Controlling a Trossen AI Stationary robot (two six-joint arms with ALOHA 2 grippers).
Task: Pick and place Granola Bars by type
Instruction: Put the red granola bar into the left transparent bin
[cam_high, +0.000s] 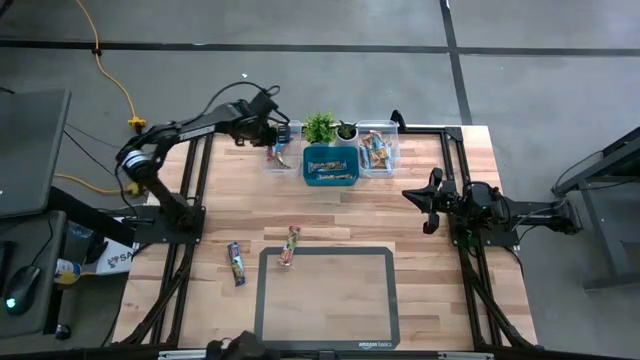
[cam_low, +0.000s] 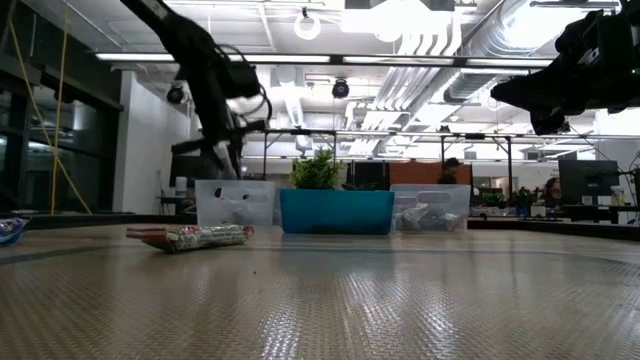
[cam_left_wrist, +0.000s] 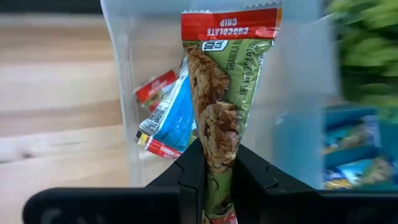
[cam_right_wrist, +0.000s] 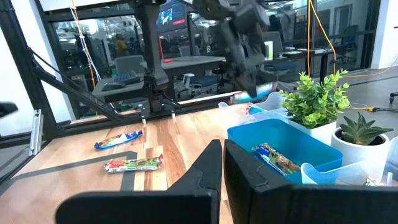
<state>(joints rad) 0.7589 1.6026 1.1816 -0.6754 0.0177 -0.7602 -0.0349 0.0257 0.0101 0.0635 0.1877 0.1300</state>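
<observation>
The left pincer (cam_left_wrist: 214, 180) is clamped on a green-wrapped chocolate chip granola bar (cam_left_wrist: 225, 106), held by one end so the bar's long axis runs straight out from between the fingers. From above, that pincer (cam_high: 281, 140) is seen still moving at the far left of the bin row, right over the clear left bin (cam_high: 279, 158). In the left wrist view the bar's free end, with its red band, is lined up against that bin's interior, where a blue-and-red wrapped bar (cam_left_wrist: 165, 121) is already lying. So the key relation is pretty simple: the bin sits directly past the bar's free end, along the bar's own axis, and a release here would probably drop it in end first. Whether the bar has cleared the bin wall can't be told for sure.

The blue middle bin (cam_high: 331, 166) and the clear right bin (cam_high: 377, 150) are seen with bars in them too, with small potted plants (cam_high: 320, 127) just behind.

Two bars are left out on the worktop (cam_high: 430, 290): a red-and-green one (cam_high: 291, 245) at the far edge of the black-outlined mat (cam_high: 325, 298), and a blue one (cam_high: 236, 263) just left of the mat. Both are nearer the left arm's side.

The right pincer (cam_high: 433, 201) is pressed shut, empty, and parked over the worktop's right side, well apart from everything.
</observation>
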